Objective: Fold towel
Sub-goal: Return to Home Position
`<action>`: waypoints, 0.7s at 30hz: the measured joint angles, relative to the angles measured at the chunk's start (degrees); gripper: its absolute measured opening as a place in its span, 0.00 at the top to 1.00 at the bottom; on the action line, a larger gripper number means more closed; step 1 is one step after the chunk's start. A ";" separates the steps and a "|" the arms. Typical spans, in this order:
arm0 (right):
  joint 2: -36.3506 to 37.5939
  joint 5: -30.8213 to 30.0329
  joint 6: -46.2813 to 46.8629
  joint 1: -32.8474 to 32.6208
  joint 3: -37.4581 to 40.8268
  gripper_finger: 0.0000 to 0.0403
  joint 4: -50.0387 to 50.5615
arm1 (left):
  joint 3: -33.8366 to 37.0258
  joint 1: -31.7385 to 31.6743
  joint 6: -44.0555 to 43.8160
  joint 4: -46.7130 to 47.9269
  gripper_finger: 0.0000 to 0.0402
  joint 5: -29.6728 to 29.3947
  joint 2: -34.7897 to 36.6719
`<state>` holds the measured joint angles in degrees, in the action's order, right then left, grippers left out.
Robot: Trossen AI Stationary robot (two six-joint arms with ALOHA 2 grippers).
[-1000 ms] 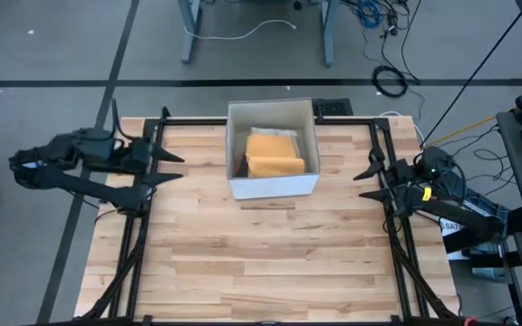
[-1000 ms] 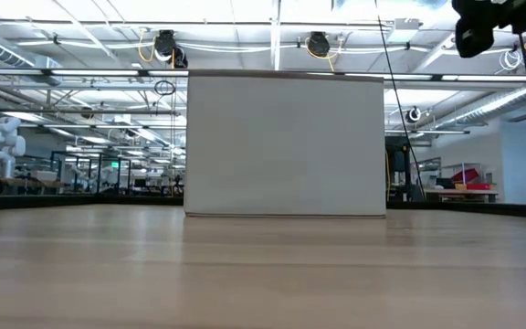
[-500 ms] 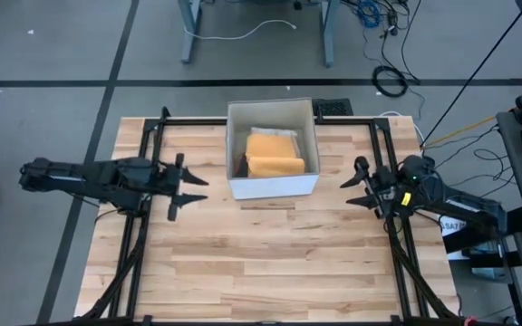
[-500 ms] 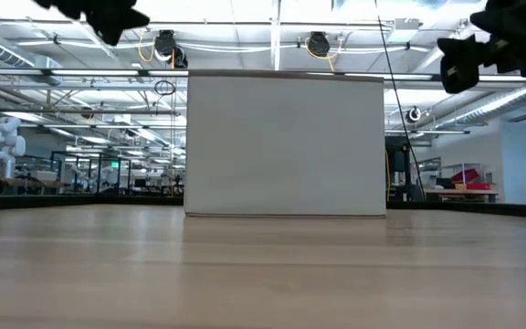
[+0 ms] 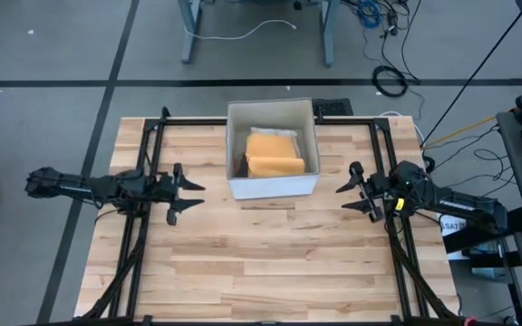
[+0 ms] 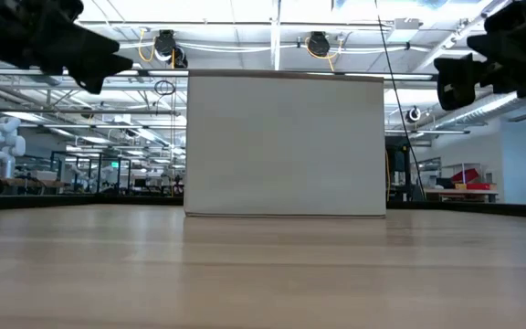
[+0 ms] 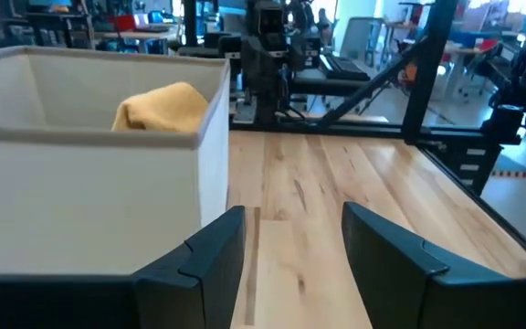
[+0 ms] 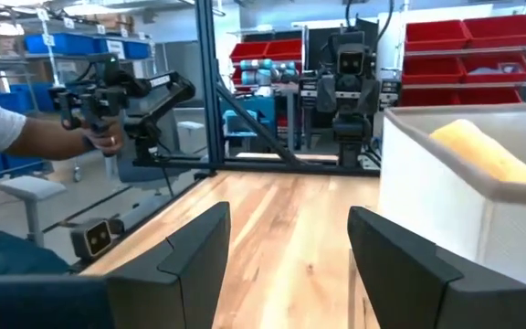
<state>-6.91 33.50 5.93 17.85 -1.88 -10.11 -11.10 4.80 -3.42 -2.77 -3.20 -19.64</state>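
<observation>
Both arms sit farther inward than before; left claw (image 5: 187, 193) and right claw (image 5: 346, 198), spread and empty, flank the organizer (image 5: 275, 186) holding the orange towel (image 5: 275, 156); seemingly only homing remains

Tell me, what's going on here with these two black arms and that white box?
Nothing is being handled at this moment. A folded orange towel lies inside the white box, which stands at the far middle of the wooden table. The left gripper and the right gripper hover above the table on either side of the box, each with its fingers open and empty. Judging by that, the folding job looks finished.
</observation>
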 joint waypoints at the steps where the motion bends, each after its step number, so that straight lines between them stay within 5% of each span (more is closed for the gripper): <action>1: 0.01 -0.33 0.13 0.00 0.49 0.47 -0.52 | 0.92 0.00 -0.13 -0.43 0.53 -0.02 0.90; 21: 0.01 -2.06 4.86 0.00 1.10 0.47 -1.71 | 10.63 0.00 -0.85 0.79 0.53 -1.20 12.81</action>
<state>-6.90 31.44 10.80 17.85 -0.78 -11.81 -0.47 4.80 -4.27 -1.98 -4.40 -6.83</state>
